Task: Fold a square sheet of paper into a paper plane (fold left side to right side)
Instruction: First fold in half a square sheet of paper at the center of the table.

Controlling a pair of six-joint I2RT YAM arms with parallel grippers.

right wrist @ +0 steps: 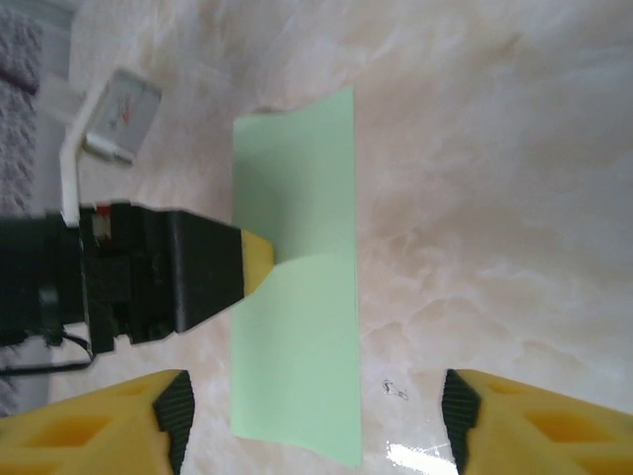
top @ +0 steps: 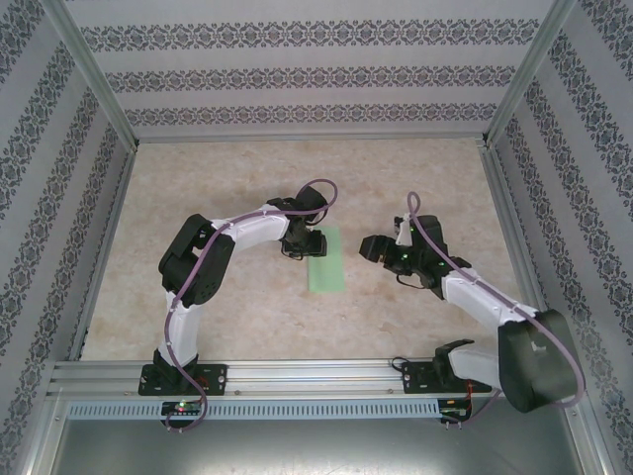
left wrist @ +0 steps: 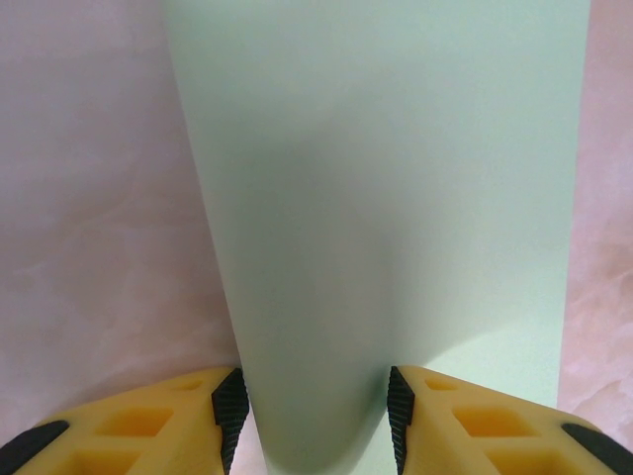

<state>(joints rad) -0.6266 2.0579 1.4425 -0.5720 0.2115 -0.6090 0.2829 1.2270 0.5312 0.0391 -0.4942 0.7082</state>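
left gripper [left wrist: 315, 411]: pads straddle the sheet's humped fold, touching it; real clamp, cannot tell
square sheet of paper [top: 326, 260]: centre of table [top: 218, 188], folded to a strip; likely light, floppy, slides; pinch free edge
right gripper [right wrist: 316, 414]: fingers wide apart, just right of sheet

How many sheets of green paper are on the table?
1. The green paper lies folded in the middle of the table, between the left hand and the right hand. A sheet underneath could be hidden.
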